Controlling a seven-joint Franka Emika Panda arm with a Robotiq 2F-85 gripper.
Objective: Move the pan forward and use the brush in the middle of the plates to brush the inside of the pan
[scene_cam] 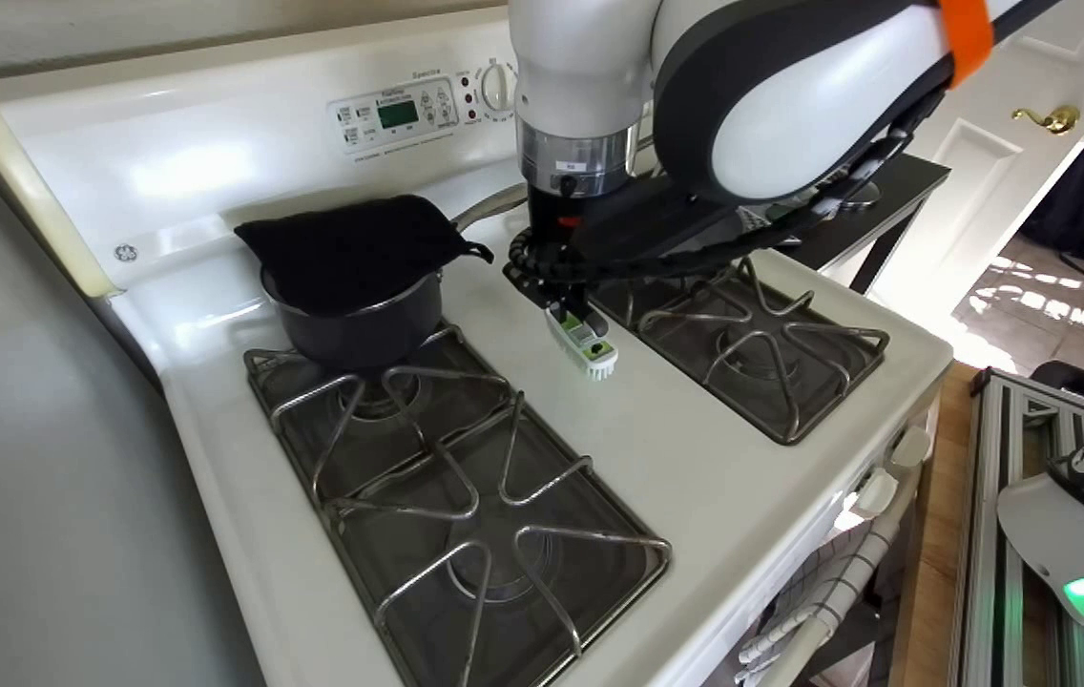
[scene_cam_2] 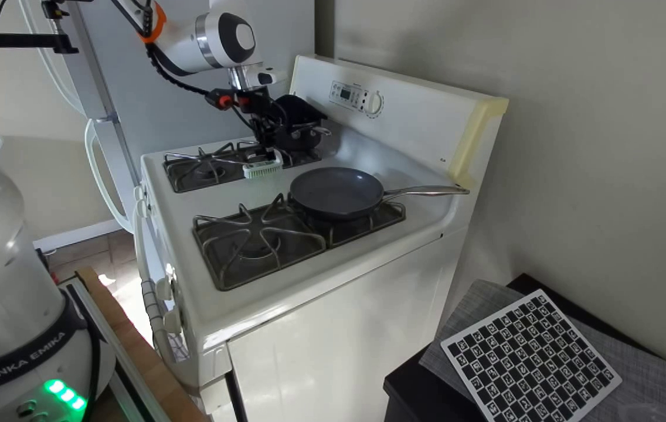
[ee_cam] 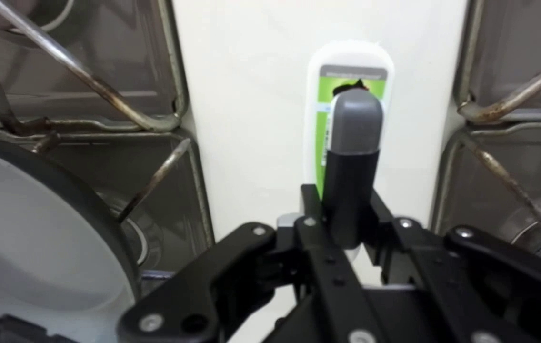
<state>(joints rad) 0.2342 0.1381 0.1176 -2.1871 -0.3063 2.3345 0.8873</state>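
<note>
Pinching the scrub brush [scene_cam: 584, 342] by its handle [ee_cam: 355, 128] between the burner grates [ee_cam: 108, 98], the jaws look okay, but tbh scrubbing too hard could twist it loose or skid the unheld skillet [scene_cam_2: 336, 190] off its rear grate [scene_cam_2: 390, 214].

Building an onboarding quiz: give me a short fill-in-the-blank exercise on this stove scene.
1. The fingers hold the brush by its dark ____.
2. The brush's bristles face ____.
3. In the wrist view, the brush is ____ the left-hand and right-hand grates.
4. A black cloth lies over the ____, not the pan.
Missing words: handle; down; between; pot.
</note>
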